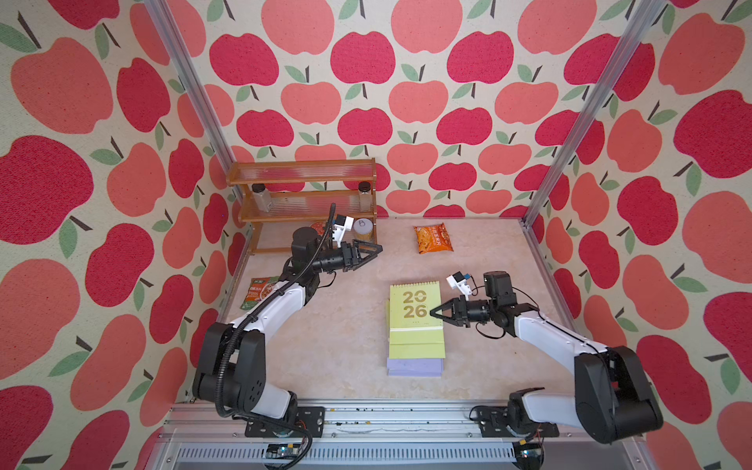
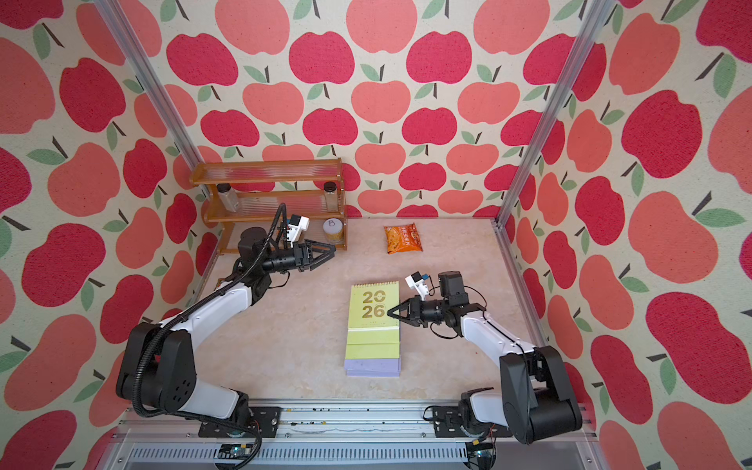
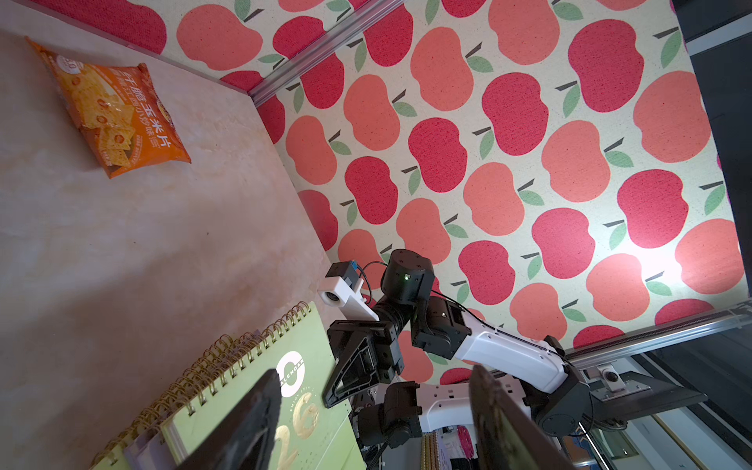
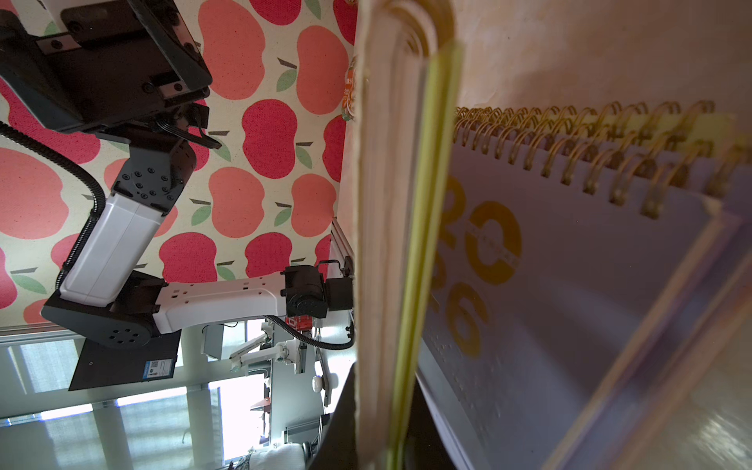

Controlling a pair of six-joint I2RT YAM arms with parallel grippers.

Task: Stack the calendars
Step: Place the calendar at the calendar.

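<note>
Calendars sit stacked in the middle of the table, right gripper at the right edge of the top calendar. One snack packet lies behind them, a second packet far left under the left arm, rack in the back-left corner, left gripper just before it.

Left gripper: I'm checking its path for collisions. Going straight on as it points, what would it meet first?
Likely the right wall: the left gripper points at it in both top views, nothing between. It would pass above the orange snack packet.
</note>
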